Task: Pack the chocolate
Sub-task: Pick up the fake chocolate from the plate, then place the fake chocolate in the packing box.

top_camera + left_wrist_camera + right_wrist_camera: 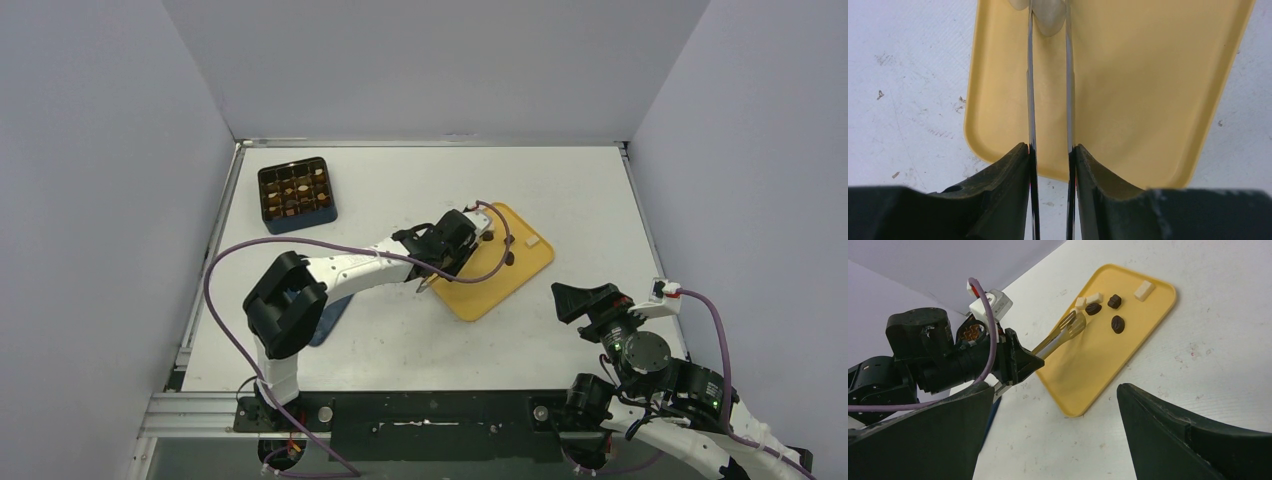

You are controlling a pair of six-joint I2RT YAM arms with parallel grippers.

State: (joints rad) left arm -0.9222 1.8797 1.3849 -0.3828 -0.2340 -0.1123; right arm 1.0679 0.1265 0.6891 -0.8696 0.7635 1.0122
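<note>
Seven loose pieces of chocolate (pixel 1118 324) on the yellow tray (pixel 1083 385), all in the half farther from the arm bases: three dark brown, four cream-white. Five clustered near one far corner, a dark oval piece a little nearer the tray's middle, one white block (pixel 1144 290) apart by the far rim. Tray flat on the white bench (pixel 560 190), set askew to the bench edges. Left hand (pixel 1050 152): pinches the tongs (pixel 1030 75), one finger against the outside of each metal arm; arms parallel, with a narrow gap between them. Pale tong tips (pixel 1075 322) over the tray, just beside the cluster; contact with any piece not discernible. Right hand (pixel 1055 390): spread wide, above the bench on the right of the tray, well apart from the chocolate. Dark compartmented box (pixel 300 224) at the far-left corner of the bench, well apart from the tray; brown and pale pieces in many of its cells, count not discernible. Flat blue item (pixel 330 312) on the bench, partly hidden beneath the left arm.
</note>
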